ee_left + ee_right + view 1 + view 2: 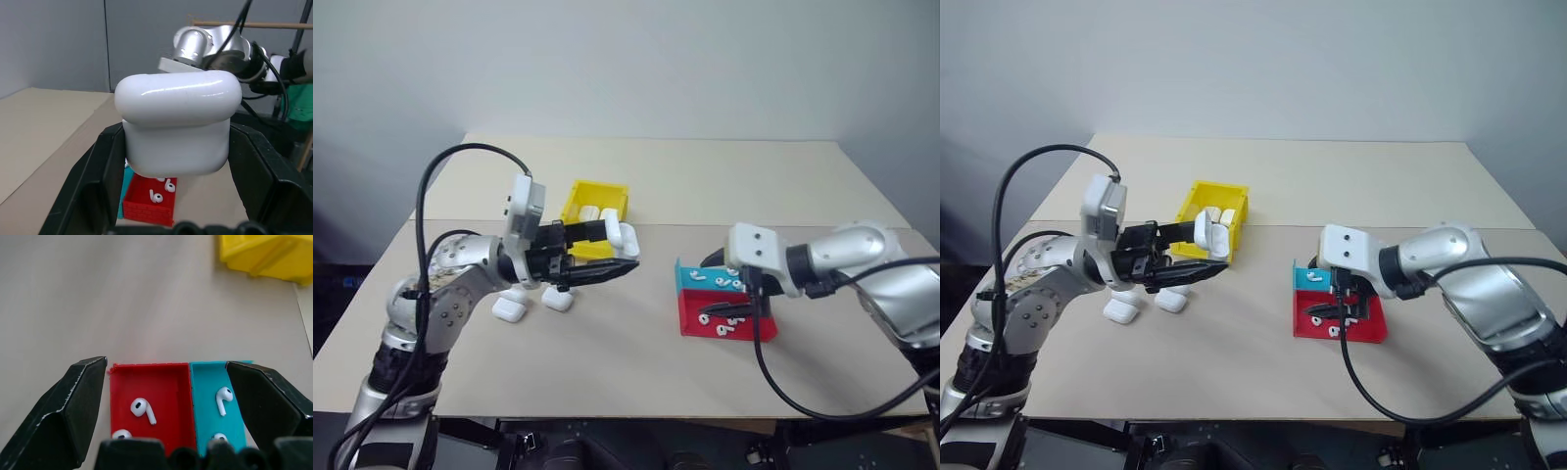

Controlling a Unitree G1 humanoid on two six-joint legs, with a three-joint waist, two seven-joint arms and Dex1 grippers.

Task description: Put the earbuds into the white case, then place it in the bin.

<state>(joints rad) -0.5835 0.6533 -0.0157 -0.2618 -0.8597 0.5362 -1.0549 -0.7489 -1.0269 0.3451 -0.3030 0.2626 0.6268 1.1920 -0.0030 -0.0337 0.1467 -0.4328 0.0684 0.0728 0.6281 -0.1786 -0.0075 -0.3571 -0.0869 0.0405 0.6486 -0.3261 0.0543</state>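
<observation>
I read the left tool (607,252) as clenched on one small glossy white rounded-rectangular case (626,239). The case sits crosswise between the two black fingers (105,186), lid open, lifted clear of the beige surface (607,362). This tool points sideways toward the right arm.

Just behind the left tool's fingertips stands the yellow plastic open-topped bin (595,204), with white cases lying inside it. Below and behind the left tool's wrist, three more white cases (509,310) rest on the surface.

I read the right tool (166,396) as released: its black fingers stand wide apart and grasp nothing. It points downward over the red-and-blue stepped plastic tray (724,313). Directly ahead of this tool, between its fingers, lie the tiny glossy white earbuds with short stems (142,409): some in the red compartment, some in the blue compartment. I cannot tell whether the fingertips touch the tray.

The tray lies well apart from the left tool, across a bare stretch of surface. The yellow bin sits beyond the right tool, on the far side of the tray.
</observation>
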